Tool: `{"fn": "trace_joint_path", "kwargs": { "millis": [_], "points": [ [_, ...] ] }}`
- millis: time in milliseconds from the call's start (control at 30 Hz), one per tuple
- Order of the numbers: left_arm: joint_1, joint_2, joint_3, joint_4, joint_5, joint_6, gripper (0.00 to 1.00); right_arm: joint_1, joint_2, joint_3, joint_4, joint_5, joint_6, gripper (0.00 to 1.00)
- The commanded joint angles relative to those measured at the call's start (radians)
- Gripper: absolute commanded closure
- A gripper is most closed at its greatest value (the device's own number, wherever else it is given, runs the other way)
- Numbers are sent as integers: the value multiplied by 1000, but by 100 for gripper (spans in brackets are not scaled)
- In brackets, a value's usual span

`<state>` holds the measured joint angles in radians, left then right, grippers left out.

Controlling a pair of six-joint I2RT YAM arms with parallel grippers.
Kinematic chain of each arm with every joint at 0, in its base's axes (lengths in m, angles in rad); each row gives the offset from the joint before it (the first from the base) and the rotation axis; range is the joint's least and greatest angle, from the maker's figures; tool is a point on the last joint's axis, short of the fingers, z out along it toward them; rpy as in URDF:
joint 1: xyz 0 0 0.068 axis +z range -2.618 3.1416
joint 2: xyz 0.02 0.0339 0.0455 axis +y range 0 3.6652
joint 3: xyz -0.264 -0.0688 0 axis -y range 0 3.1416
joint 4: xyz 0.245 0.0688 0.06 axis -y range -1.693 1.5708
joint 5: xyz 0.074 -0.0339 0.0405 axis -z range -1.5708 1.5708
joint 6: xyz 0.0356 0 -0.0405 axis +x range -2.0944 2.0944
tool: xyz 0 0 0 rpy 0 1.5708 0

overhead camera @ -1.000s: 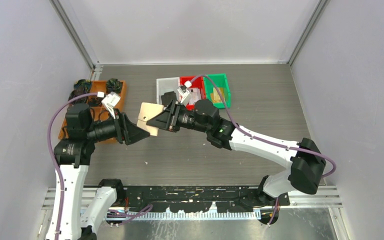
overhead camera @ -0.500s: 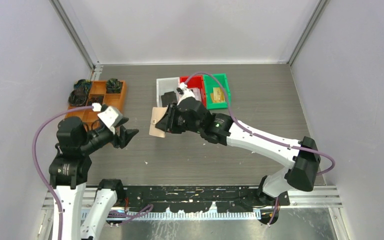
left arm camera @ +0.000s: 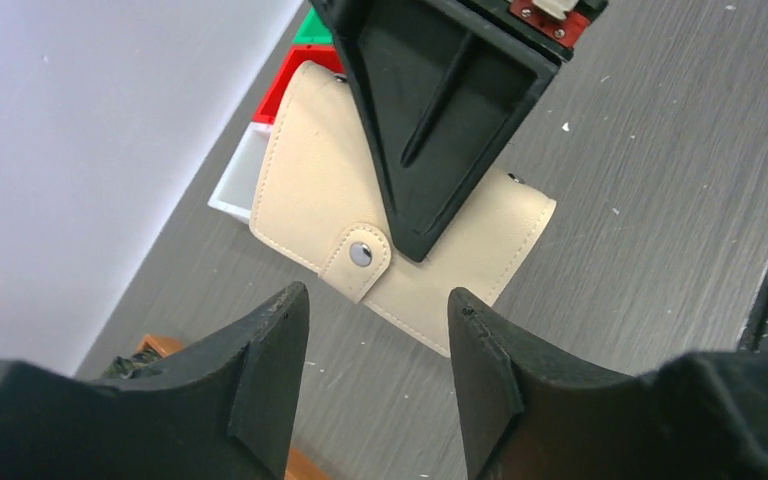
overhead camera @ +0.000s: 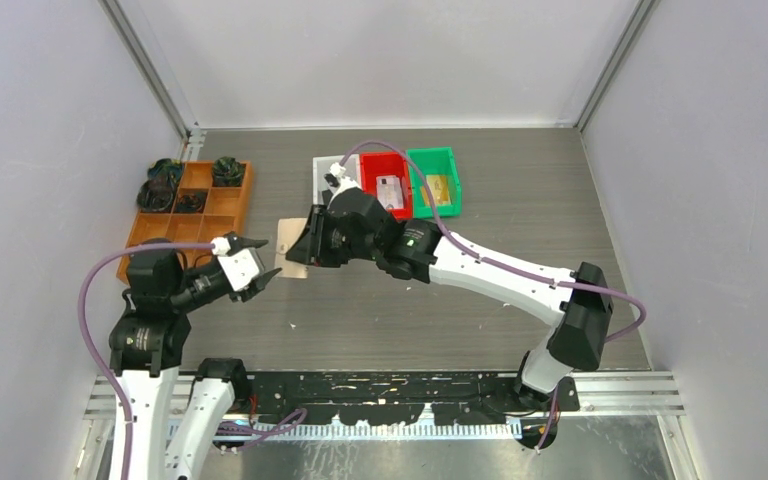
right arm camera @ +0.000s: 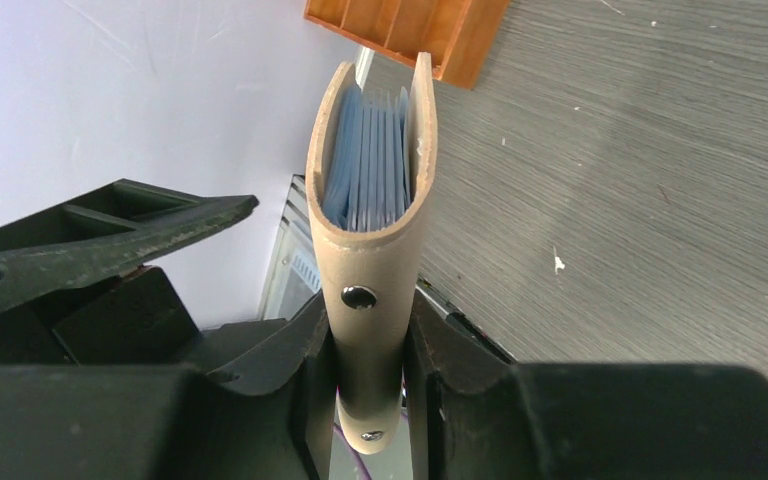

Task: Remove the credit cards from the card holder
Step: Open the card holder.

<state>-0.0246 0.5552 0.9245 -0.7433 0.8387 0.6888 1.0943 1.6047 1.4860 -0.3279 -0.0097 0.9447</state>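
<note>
Right gripper (right arm camera: 368, 320): clenched on the card holder (right arm camera: 375, 250), one finger on each face, grasping it edge-on and clear of the tabletop (overhead camera: 520, 220). Left gripper (left arm camera: 373, 300): released, jaws spread and empty. It faces the holder's broad side from just beside it, without touching.

Card holder: a tan folding wallet. In the left wrist view its rounded snap tab (left arm camera: 360, 262) lies flat on the outer face and appears fastened. In the right wrist view the two covers stand slightly apart, with a stack of clear bluish sleeves (right arm camera: 370, 160) between them.

Step in hand (judged): presentation of the holder to the free gripper, before any extraction, since no card protrudes from the sleeves. The next move likely calls for the left gripper to lift the tab and spread the covers while the right one holds firm. It would then pinch a single thin card edge, which demands a fine, well-aligned closure.

Counts:
- Grippers: two.
- Card holder: one.
- Credit cards in the holder: cannot be counted, as only the sleeve edges show.
- Small bins at the far side: three, namely a white bin (overhead camera: 320, 166), a red bin (overhead camera: 371, 166) with one pale card-like rectangle (overhead camera: 391, 190) inside, and a green bin (overhead camera: 432, 153) with a yellowish flat item.
- Wooden compartment tray (overhead camera: 246, 200): one, at the far left, holding several dark objects.
</note>
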Motion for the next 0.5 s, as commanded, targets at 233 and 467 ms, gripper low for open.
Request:
{"fn": "trace_joint_path", "kwargs": {
  "millis": [233,467],
  "points": [
    [-1,-70,-94,36,-7,240,56,19,3,83,73,-99,25,99],
    [-1,-84,-105,60,3,272,79,32,22,96,63,-123,19,99]
  ]
}}
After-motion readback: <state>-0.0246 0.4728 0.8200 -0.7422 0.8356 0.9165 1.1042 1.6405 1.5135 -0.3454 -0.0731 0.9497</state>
